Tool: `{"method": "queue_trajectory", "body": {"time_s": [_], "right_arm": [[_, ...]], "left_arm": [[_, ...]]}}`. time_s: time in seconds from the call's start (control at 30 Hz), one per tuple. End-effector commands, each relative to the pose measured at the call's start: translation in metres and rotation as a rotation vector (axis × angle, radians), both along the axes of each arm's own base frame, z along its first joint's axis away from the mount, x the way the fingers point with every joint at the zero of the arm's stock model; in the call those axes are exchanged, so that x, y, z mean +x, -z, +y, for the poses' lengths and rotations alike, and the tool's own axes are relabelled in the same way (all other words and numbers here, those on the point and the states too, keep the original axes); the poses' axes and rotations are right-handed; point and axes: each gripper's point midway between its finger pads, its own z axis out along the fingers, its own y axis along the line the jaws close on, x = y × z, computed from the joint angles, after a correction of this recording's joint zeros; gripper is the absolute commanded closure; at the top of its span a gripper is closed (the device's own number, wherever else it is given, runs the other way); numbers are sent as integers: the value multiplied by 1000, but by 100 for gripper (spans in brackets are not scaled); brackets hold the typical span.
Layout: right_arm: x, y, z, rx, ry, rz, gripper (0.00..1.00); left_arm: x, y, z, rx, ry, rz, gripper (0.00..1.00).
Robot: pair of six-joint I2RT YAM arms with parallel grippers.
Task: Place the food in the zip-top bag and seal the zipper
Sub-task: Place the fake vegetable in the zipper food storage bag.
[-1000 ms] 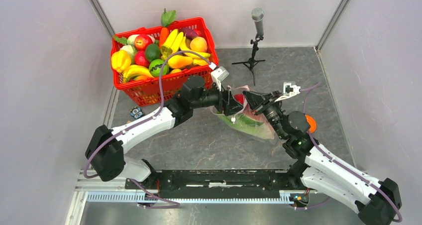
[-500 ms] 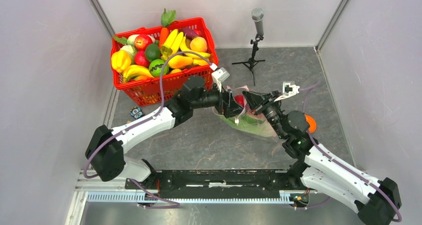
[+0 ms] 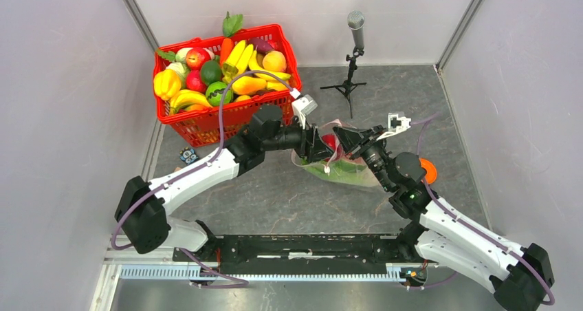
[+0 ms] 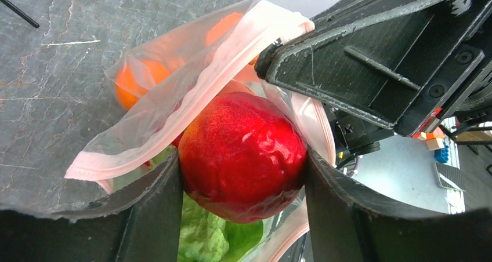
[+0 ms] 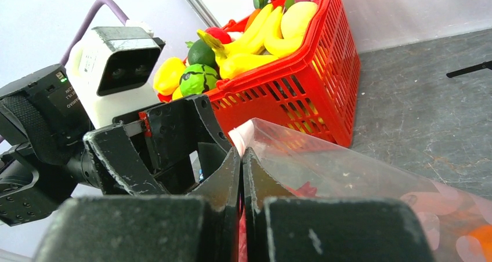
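Loading is in hand: your left gripper clamps the small red fruit at the mouth of the zip-top bag, which lies just right of mid-worktop. The right gripper pinches the bag's lip, fingers closed. Next, you push the fruit deeper, release it, then press the zipper shut. The worktop is grey and stone-patterned, walled in by pale panels, with a red basket in the far-left corner.

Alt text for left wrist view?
The left gripper holds a small red fruit between its jaws at the open mouth of the zip-top bag. The right gripper pinches the bag's rim; an orange and green cabbage lie inside.
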Motion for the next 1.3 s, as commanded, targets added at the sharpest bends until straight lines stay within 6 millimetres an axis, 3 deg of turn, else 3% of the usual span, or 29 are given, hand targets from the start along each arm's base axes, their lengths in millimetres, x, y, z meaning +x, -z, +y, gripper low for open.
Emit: {"method": "queue_trajectory", "body": {"time_s": [0.0, 0.17, 0.3, 0.4, 0.47, 0.57, 0.7, 0.87, 0.97, 1.17, 1.27], "right_arm": [[-3, -28, 1, 57, -20, -73, 97], [-10, -35, 10, 87, -81, -96, 97], [-14, -40, 13, 114, -113, -106, 98], [-17, -43, 14, 128, -126, -112, 99], [-18, -45, 13, 137, -126, -117, 99], [-17, -46, 9, 134, -106, -119, 99], [-10, -40, -2, 115, -33, -101, 98], [3, -29, -12, 80, 54, -39, 96], [9, -23, -11, 52, 70, -1, 96], [7, -39, -3, 81, 28, -35, 96], [4, -48, 0, 87, 8, -51, 97]], "left_arm": [[2, -37, -10, -80, 13, -79, 57], [20, -45, -24, -210, -92, -113, 61], [27, -47, -36, -284, -152, -163, 54], [35, -37, -39, -270, -198, -166, 45], [42, -22, -40, -213, -231, -173, 34], [45, -14, -33, -158, -255, -189, 28], [41, -20, -20, -74, -252, -231, 12], [28, -33, -5, -35, -229, -253, 0], [14, -37, -5, -38, -164, -237, 3], [1, -14, -19, 12, -52, -163, 32], [3, -11, -23, 9, -53, -154, 39]]}}
